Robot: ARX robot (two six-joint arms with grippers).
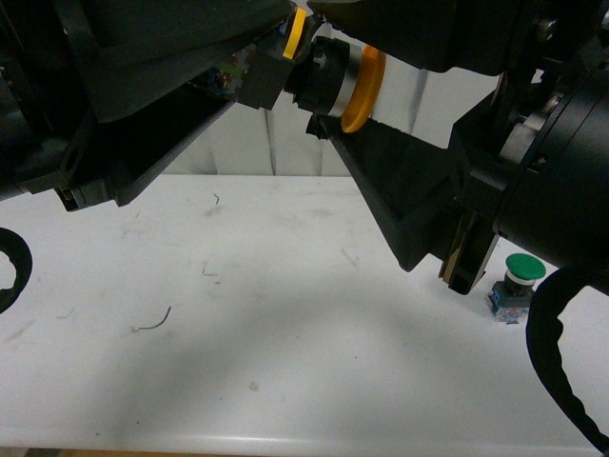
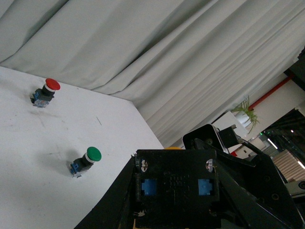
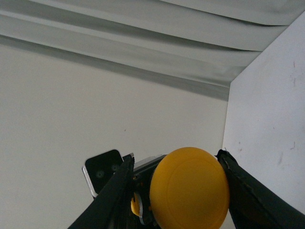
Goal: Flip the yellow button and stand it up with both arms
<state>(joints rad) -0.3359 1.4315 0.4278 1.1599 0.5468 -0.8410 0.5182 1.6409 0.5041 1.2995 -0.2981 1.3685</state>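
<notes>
Button point(image 1: 364, 90), yellow, aloft between left pincer point(image 2: 175, 162) and right pincer point(image 3: 177, 163)

The yellow button point(image 1: 324, 81) is held high above the table, laid on its side between both arms. Its yellow-orange mushroom cap is turned toward the right arm point(image 1: 552, 181), and its black collar and dark boxy base toward the left arm point(image 1: 114, 114). The base, with two blue inserts, is clamped between the fingers of the left gripper point(image 2: 176, 191). The cap is flanked by the fingers of the right gripper point(image 3: 175, 157); whether it is gripped there cannot be told.
</notes>
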